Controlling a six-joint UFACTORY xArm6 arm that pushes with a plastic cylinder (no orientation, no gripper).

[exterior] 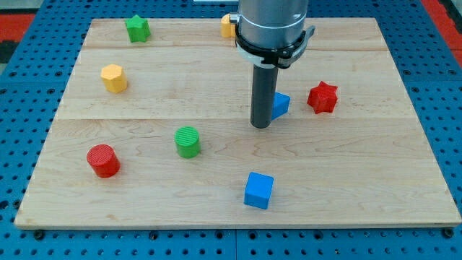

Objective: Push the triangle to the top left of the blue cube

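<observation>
The blue triangle (281,105) lies right of the board's middle, partly hidden behind my rod. My tip (260,126) rests on the board just at the triangle's left, touching or nearly touching it. The blue cube (258,190) sits near the view's bottom, below my tip and well apart from the triangle.
A red star (323,97) lies right of the triangle. A green cylinder (188,141) and a red cylinder (103,160) lie to the left. A yellow hexagon (113,78), a green star (137,29) and an orange block (228,26), half hidden by the arm, lie toward the top.
</observation>
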